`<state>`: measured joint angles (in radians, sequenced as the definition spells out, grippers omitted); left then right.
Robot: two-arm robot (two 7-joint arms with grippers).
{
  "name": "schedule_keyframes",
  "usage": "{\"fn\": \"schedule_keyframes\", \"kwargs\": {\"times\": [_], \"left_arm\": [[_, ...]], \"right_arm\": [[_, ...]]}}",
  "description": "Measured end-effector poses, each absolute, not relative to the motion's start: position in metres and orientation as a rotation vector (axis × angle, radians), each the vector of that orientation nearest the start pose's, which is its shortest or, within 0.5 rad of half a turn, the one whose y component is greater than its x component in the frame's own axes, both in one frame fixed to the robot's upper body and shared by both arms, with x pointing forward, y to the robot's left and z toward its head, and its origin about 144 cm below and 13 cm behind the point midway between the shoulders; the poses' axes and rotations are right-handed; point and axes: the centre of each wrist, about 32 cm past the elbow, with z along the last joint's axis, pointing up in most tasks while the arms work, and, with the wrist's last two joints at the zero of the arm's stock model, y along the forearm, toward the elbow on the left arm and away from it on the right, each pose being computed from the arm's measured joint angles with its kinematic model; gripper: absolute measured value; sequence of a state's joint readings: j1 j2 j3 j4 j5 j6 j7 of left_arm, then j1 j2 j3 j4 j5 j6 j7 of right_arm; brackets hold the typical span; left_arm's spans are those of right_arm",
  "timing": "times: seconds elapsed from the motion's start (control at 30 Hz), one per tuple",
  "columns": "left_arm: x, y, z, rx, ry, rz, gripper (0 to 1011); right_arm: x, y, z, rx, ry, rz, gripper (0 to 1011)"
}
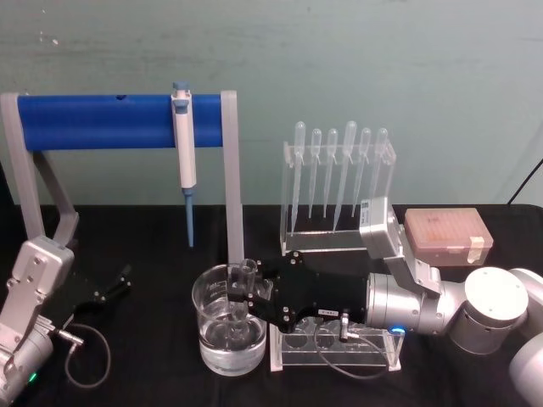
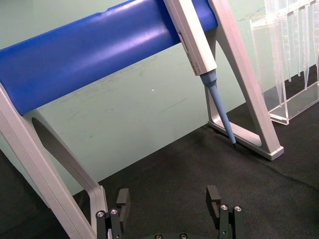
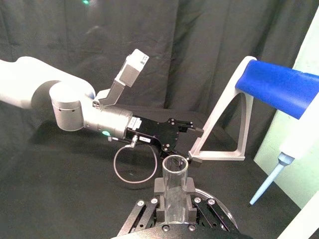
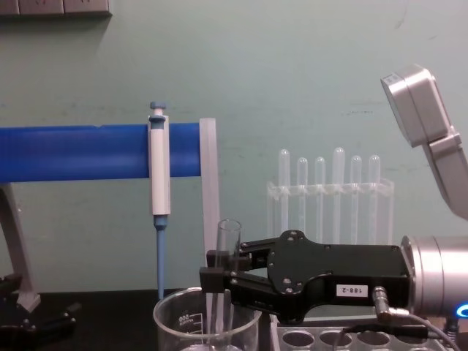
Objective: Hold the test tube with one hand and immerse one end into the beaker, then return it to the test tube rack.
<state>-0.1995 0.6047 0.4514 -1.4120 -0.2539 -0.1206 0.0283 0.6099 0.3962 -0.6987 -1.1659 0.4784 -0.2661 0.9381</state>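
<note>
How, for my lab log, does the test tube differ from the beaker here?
The test tube is slim, the beaker wide. The right gripper holds the test tube upright, its lower end inside the beaker; the beaker stands on the table. Both are clear glass.

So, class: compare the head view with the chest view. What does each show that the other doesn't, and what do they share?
Head, not chest: the tip box and the clear liquid low in the beaker. Chest, not head: a readable number on the right gripper's label, and the beaker's printed marks. Both: that gripper shut on the upright test tube standing in the beaker, the hanging pipettor, the left gripper parked at left.
</note>
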Motion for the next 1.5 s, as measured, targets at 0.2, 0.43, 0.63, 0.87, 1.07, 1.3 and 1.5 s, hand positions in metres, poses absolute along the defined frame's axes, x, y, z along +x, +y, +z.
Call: {"fn": "schedule_keyframes", "kwargs": {"times": [0.2,0.43,0.63,0.87,1.07,1.3,1.5], "left_arm": [[0.4886,0.3097,1.1398,0.304,-0.285,1.248,1000],[0.4886,0.3097,1.1398,0.304,-0.285,1.248,1000],[0.4886,0.3097,1.1398,0.304,-0.285,1.248,1000],[0.4886,0.3097,1.1398,0.304,-0.285,1.248,1000],[0.4886,0.3097,1.1398,0.304,-0.285,1.248,1000],[0.4886,0.3097,1.1398,0.304,-0.285,1.248,1000],[0.4886,0.3097,1.1398,0.304,-0.285,1.248,1000]], "right_arm": [[0.5849,-0.2131,1.1938,-0.064,-0.248,-0.194,224],[0.5849,-0.2131,1.1938,-0.064,-0.248,-0.194,224],[0.5849,-0.2131,1.1938,-0.064,-0.248,-0.194,224],[0.5849,-0.2131,1.1938,-0.064,-0.248,-0.194,224],[0.5849,-0.2131,1.1938,-0.064,-0.248,-0.194,224],[0.5849,-0.2131,1.1938,-0.064,-0.248,-0.194,224],[0.5849,-0.2131,1.1938,-0.064,-0.248,-0.194,224]]}}
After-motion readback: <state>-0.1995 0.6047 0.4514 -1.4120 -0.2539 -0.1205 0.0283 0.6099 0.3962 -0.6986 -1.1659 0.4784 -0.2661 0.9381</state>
